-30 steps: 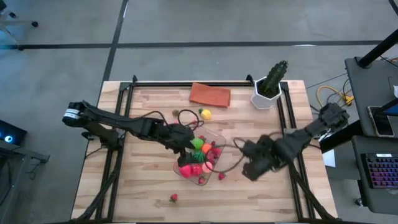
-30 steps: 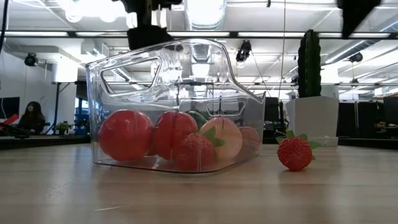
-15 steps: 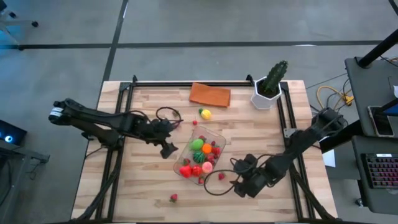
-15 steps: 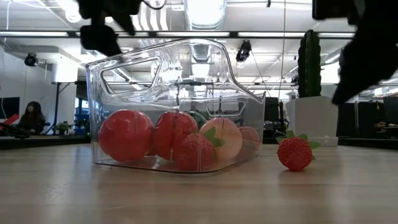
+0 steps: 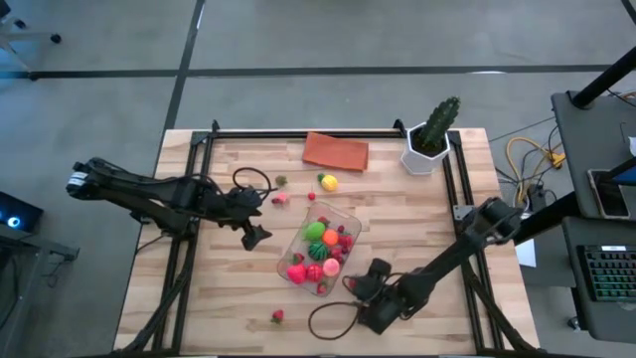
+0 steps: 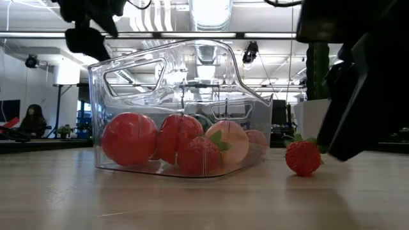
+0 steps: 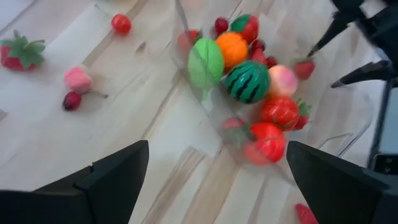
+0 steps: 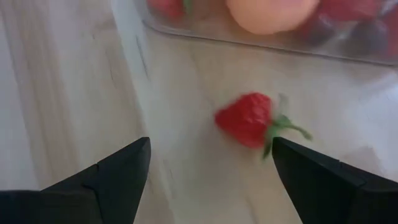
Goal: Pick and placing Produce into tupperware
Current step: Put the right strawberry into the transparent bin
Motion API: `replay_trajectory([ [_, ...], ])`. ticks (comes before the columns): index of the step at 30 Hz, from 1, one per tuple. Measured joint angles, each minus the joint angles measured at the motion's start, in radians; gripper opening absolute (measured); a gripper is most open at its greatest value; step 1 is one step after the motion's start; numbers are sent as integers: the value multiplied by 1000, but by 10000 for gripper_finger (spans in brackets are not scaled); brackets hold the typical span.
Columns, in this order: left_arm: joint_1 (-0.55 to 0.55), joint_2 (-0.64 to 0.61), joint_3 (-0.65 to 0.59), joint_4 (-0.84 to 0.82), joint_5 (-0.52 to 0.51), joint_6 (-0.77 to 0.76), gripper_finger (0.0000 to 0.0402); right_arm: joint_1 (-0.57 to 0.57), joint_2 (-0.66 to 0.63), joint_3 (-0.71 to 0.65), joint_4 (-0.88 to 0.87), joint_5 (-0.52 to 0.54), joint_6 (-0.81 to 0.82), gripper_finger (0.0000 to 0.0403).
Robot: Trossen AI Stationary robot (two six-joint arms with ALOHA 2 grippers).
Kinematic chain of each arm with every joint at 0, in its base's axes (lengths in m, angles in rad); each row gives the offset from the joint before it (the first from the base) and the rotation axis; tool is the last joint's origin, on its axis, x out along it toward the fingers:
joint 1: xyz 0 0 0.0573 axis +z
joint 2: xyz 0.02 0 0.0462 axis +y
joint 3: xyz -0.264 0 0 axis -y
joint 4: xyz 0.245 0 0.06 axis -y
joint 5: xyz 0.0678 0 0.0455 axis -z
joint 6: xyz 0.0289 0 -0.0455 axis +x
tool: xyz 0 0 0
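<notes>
The clear tupperware (image 5: 320,244) (image 6: 185,108) rests on its base on the table, with red, green, orange and peach produce (image 7: 249,81) inside. One red strawberry (image 8: 249,118) (image 6: 302,157) lies on the wood just outside its near right corner. My right gripper (image 8: 211,186) (image 5: 358,290) is open and low over the table, its fingers apart on the near side of that strawberry, touching nothing. My left gripper (image 7: 217,186) (image 5: 254,239) is open, above the table to the left of the tupperware.
Loose produce lies beyond the tupperware: a yellow piece (image 5: 327,182), a pink one (image 5: 280,199) (image 7: 78,79), a strawberry (image 7: 22,51). Another strawberry (image 5: 277,316) sits near the near edge. An orange cloth (image 5: 336,151) and a potted cactus (image 5: 429,137) stand along the far edge.
My left gripper has drawn back from above the tupperware toward the table's left. My right gripper has swung toward the near edge and leftward, coming down beside the strawberry at the tupperware's near right corner. The tupperware and that strawberry have kept their places.
</notes>
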Motion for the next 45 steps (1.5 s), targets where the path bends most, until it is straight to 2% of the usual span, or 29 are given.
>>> replay_trajectory([
  [8,0,-28,-18,0,0,24,367,-21,97,116,-108,36,61,327],
  [26,0,-30,-19,-30,1,49,367,-79,96,123,-114,39,98,323],
  [29,0,-30,-19,-35,1,49,367,-81,96,123,-116,31,106,301],
  [37,0,-30,-19,-35,1,49,367,-86,96,121,-115,10,105,208],
  [45,0,-30,-19,-34,1,49,367,-114,92,89,-76,-96,105,176],
])
